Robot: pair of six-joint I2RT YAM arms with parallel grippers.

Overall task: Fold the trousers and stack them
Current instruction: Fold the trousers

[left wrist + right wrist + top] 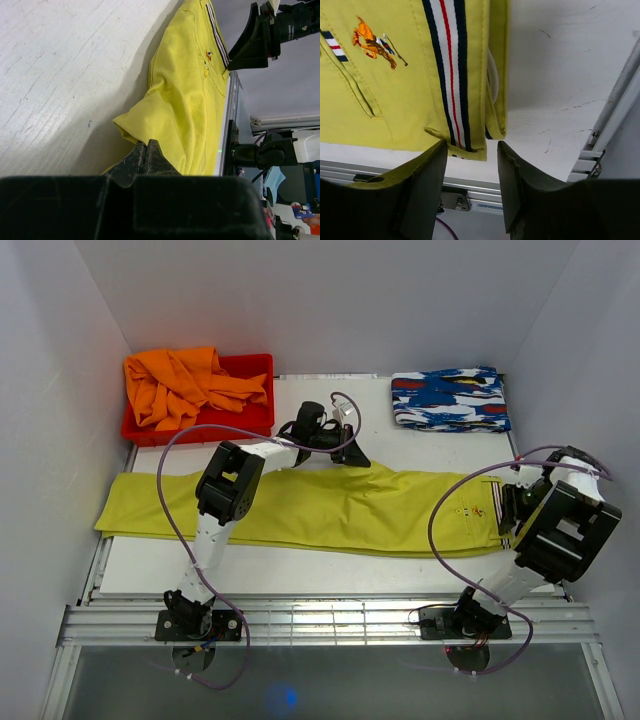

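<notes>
The yellow-green trousers [330,510] lie stretched across the table, legs to the left and striped waistband [451,75] to the right. At their far edge near the middle, my left gripper [355,455] is shut on a raised pinch of the cloth. In the left wrist view the trousers [190,100] bunch up right at the closed tips of that gripper [146,145]. My right gripper [470,150] stands open at the waistband's near corner, above the table's right end, with that corner between its fingers. In the top view it sits at the waist end [505,515].
A red bin [255,365] holding an orange garment [190,385] stands at the back left. A folded blue, white and red patterned cloth [450,400] lies at the back right. Metal rails [330,620] run along the table's near edge.
</notes>
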